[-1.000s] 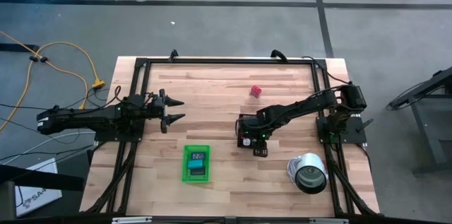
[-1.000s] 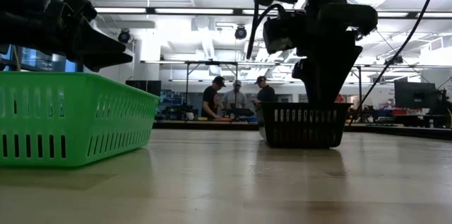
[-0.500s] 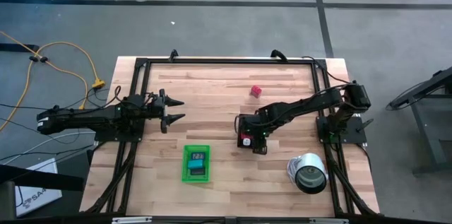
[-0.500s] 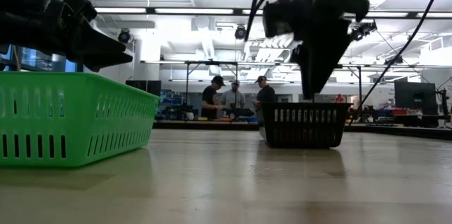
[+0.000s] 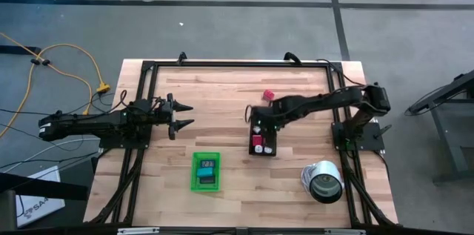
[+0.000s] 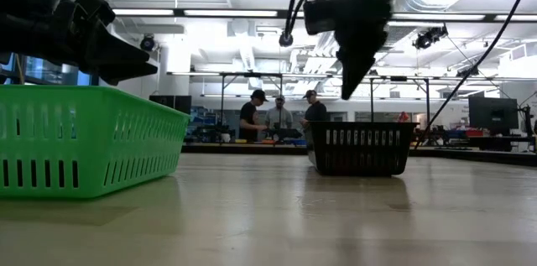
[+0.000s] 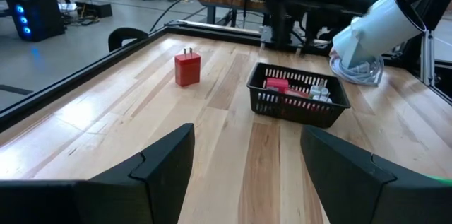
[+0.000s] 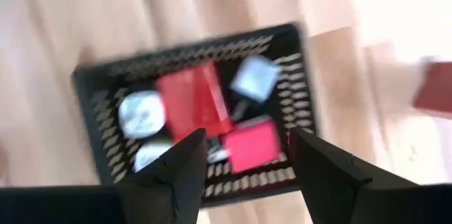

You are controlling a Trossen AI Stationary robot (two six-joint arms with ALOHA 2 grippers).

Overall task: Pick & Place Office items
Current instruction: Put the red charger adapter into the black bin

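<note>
A black mesh tray (image 5: 272,150) right of the table's middle holds a red piece (image 8: 191,104), a pink piece (image 8: 254,146), white pieces (image 8: 141,111) and a light blue piece (image 8: 254,75). My right gripper (image 5: 257,121) hangs open and empty above the tray's far end; it also shows in the low view (image 6: 351,65) and its own wrist view (image 8: 247,174). A red block (image 5: 268,96) stands alone on the table beyond the tray. My left gripper (image 5: 182,115) waits open and empty at the left, above the table.
A bright green tray (image 5: 195,183) with dark pieces (image 5: 207,167) stands near the front, left of the black tray. A silver can (image 5: 322,181) lies at the front right. A black frame (image 5: 237,63) runs round the table. People stand in the room behind (image 6: 277,115).
My right gripper has risen out of the black tray and moved toward the table's far edge, uncovering the pieces in the tray. The tray has stayed in place.
</note>
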